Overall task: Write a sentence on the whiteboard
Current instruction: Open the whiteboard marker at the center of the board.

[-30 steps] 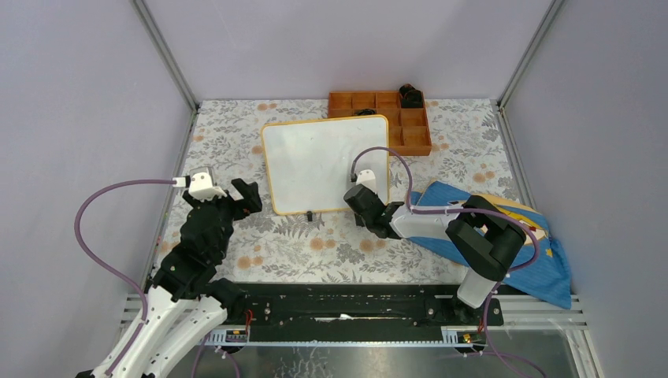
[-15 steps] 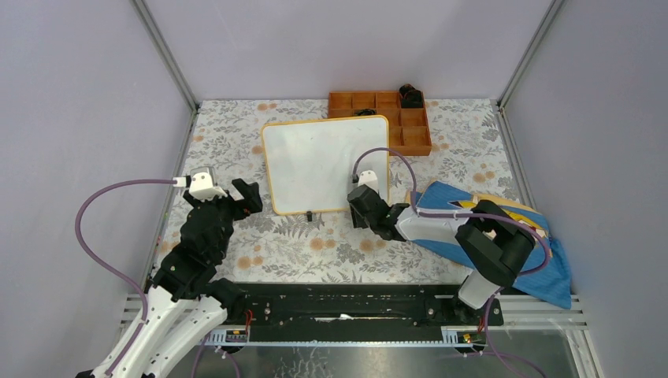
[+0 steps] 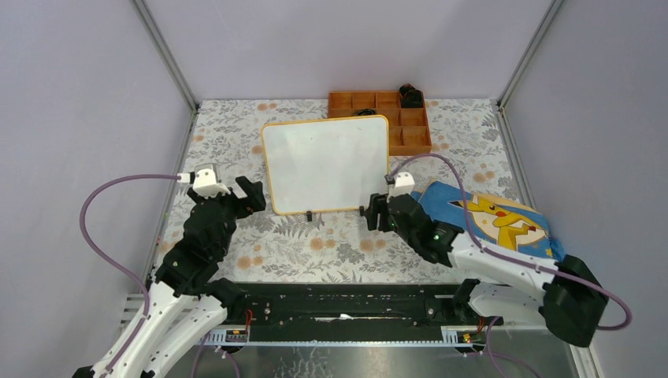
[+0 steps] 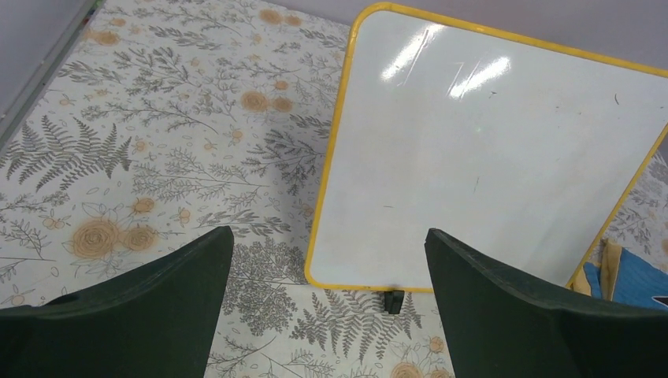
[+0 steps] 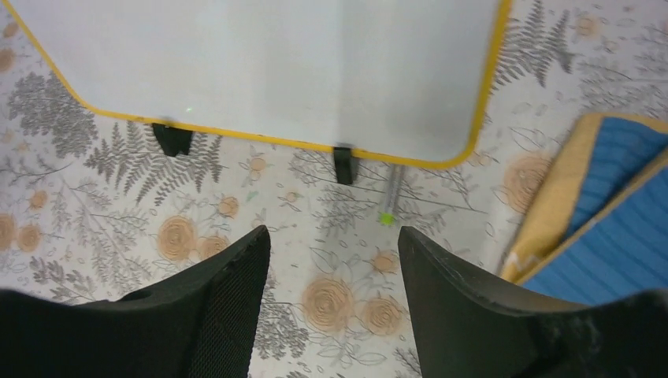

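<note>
Floral tablecloth (image 5: 94, 157); left gripper (image 4: 324, 260) and right gripper (image 5: 332, 236) gape empty. Green-tipped pen (image 5: 391, 193) lies lengthwise just ahead of the right jaws, at the whiteboard (image 5: 260, 63) edge.

right pincer (image 3: 372, 214): drawn back off whiteboard (image 3: 327, 161) | blue cloth (image 3: 504, 224): cartoon now uncovered

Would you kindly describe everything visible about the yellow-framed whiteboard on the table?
The rectangular white board with rounded corners and thin yellow frame lies slightly askew on the floral tablecloth, on small black feet. Its glossy face reflects light and looks blank; no writing is legible. Nothing rests on it; a green-tipped pen lies by its near edge.
</note>
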Controlling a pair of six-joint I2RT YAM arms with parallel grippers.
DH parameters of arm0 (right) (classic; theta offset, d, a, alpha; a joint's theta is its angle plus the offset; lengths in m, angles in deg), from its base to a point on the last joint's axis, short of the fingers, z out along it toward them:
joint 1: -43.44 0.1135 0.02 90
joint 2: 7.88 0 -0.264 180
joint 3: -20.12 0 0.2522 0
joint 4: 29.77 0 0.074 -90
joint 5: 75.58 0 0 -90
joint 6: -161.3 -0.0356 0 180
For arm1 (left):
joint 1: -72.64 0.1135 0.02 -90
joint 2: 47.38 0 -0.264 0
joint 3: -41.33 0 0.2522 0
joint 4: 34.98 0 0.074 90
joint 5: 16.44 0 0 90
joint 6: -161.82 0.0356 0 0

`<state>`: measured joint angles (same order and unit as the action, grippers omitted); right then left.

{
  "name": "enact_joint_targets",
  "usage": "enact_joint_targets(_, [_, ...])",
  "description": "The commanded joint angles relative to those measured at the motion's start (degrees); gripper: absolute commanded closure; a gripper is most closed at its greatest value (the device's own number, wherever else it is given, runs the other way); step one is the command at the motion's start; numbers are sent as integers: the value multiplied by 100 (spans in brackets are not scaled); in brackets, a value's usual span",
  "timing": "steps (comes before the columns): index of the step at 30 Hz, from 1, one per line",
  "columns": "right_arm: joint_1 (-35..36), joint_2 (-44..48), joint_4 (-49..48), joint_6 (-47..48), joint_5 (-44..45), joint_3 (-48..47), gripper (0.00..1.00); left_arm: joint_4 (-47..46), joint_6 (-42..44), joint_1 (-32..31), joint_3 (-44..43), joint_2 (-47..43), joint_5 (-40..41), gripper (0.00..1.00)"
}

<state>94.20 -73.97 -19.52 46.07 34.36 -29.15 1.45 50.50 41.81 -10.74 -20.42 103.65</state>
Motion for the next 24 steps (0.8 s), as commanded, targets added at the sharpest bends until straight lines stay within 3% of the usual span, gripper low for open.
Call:
enact_joint_targets(1, [3,611,-266,-370,568,753,32,-517,-148,-37,-286,372,-198,1])
enact_joint_targets(8, [-63,351,-185,-419,69,837,36,-889,7,-33,-177,815,-520,1])
enact_joint_targets(15, [-71,-402,-521,-430,378,566,48,-888,193,-37,159,441,-552,1])
enact_joint_targets(24, [-212,-1382,-778,-263,491,194,51,-880,215,-37,204,385,-461,1])
